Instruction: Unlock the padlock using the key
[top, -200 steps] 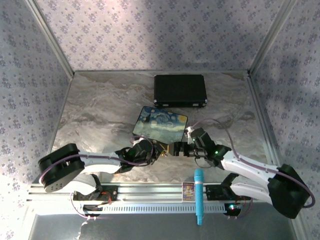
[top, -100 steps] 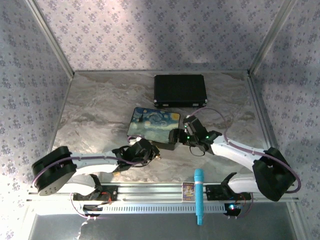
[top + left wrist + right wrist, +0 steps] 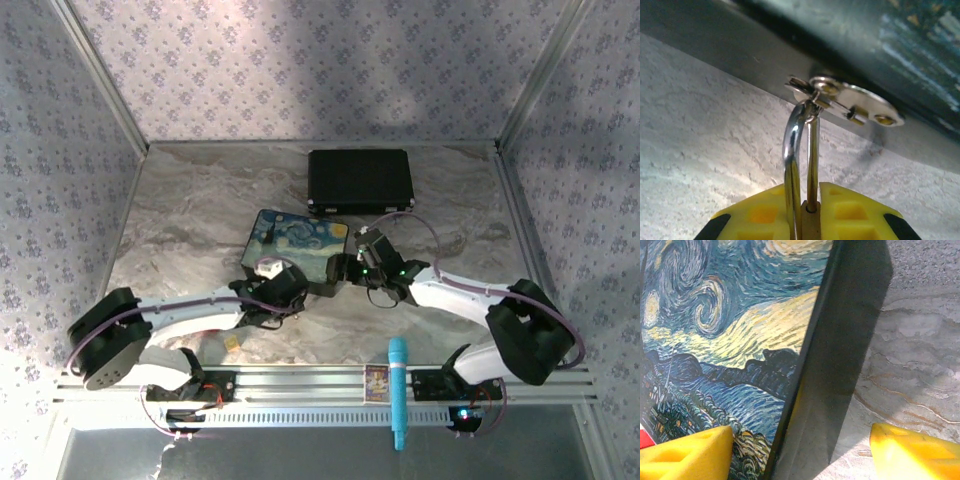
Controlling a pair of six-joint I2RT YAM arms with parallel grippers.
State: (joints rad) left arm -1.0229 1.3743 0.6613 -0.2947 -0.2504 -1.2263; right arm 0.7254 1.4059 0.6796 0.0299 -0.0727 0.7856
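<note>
The left gripper (image 3: 809,207) pinches the padlock (image 3: 811,226): its 2 yellow fingers (image 3: 760,217) press against either side of the small brass body at the bottom of the left wrist view. The silvery shackle (image 3: 792,150) rises from that body and is hooked through the ring of a silvery hasp (image 3: 860,105) fixed on the dark side wall of the painted box (image 3: 920,45). 1 leg of the shackle runs down into the brass body. The other runs down beside it, and whether it is latched cannot be told.

From above, the left gripper (image 3: 300,290) sits at the near edge of the painted box (image 3: 298,238), which lies on the marble table (image 3: 180,220). The right gripper (image 3: 340,270) is at the box's near right corner, close to the left one. A black case (image 3: 360,180) lies behind the box, apart from it. A blue pen-like thing (image 3: 398,390) lies across the rail at the table's near edge.

In the right wrist view the right gripper (image 3: 800,455) is spread wide and holds nothing. 1 yellow finger (image 3: 687,452) hangs over the painted lid (image 3: 730,330) and the other over the table (image 3: 920,355). The box's dark side wall (image 3: 840,340) stands between them, with neither finger seen touching it
</note>
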